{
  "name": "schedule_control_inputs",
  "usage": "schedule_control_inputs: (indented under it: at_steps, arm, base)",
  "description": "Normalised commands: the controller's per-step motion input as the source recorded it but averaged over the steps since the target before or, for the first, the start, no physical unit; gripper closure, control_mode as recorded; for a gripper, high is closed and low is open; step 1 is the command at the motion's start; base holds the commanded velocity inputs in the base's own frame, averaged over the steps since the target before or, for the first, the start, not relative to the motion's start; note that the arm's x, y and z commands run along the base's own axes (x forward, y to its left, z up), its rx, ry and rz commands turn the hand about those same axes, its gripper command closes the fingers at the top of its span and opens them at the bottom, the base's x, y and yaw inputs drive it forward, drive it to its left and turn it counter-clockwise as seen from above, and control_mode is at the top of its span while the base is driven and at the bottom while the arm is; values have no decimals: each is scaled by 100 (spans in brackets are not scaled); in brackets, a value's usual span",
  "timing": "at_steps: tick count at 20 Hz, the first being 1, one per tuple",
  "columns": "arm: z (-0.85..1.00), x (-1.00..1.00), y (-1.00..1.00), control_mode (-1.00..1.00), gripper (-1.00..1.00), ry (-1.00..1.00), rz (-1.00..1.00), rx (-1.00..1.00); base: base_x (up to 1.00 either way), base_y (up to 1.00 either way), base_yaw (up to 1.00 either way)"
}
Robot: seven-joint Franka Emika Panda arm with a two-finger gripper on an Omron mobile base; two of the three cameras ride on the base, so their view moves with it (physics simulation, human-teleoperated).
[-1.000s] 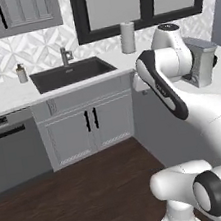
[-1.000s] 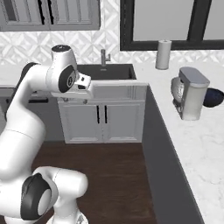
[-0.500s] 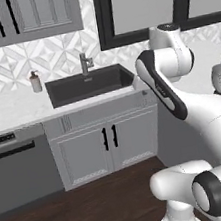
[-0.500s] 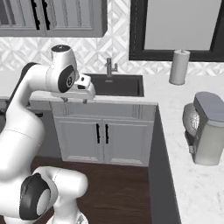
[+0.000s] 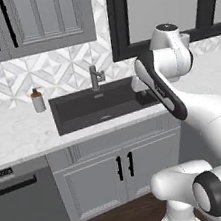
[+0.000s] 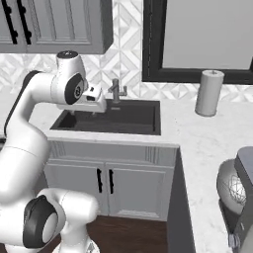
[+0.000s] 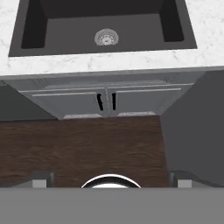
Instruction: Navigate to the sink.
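The sink is a wide matte black basin set in the white marble countertop, straight ahead in the left base view. Its grey faucet stands at the back rim. In the right base view the sink and faucet lie just beyond my raised hand. The hand view looks down on the sink with its round silver drain. My gripper is open and holds nothing; its fingertips are wide apart. In the left base view the gripper hangs at the basin's right end.
A small soap dispenser stands left of the basin. A paper towel roll stands on the counter to the right, and a grey appliance sits on the near right counter. Grey cabinet doors are below; a dishwasher is to the left; dark wood floor.
The whole picture has shifted: the base has driven and turned, so the sink is now larger and more centred ahead. The arm keeps the same pose.
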Motion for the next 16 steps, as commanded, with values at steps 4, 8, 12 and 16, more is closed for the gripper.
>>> schedule_control_inputs:
  at_steps: [4, 8, 12, 16]
  arm:
    - [0, 0, 0, 100, -100, 0, 0, 0]
    - [0, 0, 0, 100, -100, 0, 0, 0]
    - [0, 0, 0, 100, -100, 0, 0, 0]
    - [0, 0, 0, 100, -100, 0, 0, 0]
  base:
    - [100, 0, 6]
    - [96, 0, 9]
    - [59, 0, 7]
    - [18, -1, 6]
